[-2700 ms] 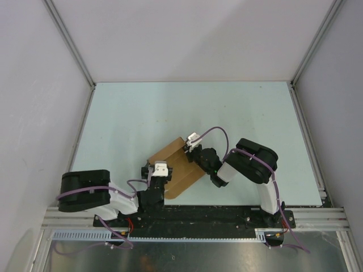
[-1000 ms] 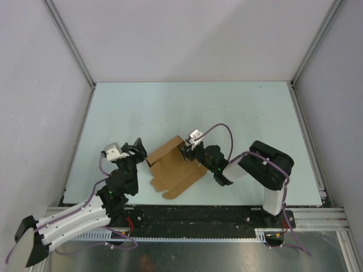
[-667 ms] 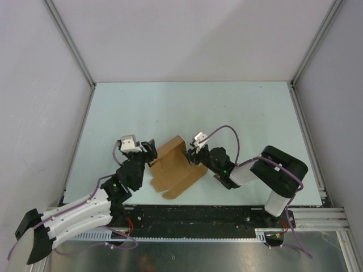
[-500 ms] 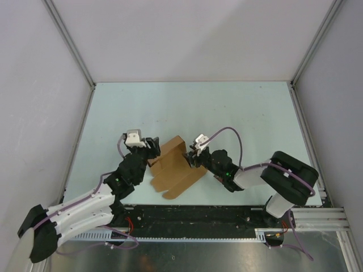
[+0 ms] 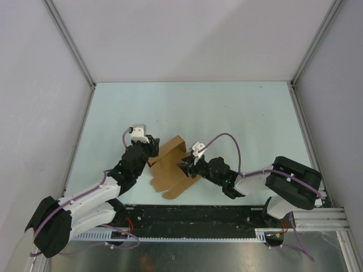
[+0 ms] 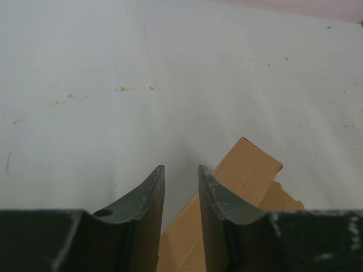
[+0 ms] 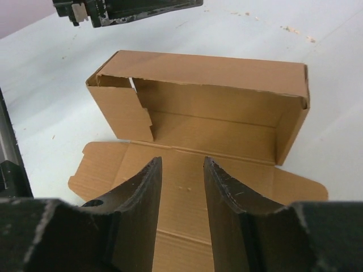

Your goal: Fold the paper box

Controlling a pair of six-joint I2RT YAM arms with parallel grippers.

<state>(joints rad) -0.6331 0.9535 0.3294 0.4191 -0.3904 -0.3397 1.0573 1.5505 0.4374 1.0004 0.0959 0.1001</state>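
Both arms have closed in on the paper box [image 5: 168, 152] at centre frame — left gripper [image 6: 180, 169] and right gripper [image 7: 182, 160] flank it, jaws narrowly apart, empty.

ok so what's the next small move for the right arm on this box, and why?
Probably lower the right gripper to the flat front panel and start tipping it up. The paper box has its back wall and both end flaps standing, but that panel lies flat on the table, and the open jaws hold nothing yet.
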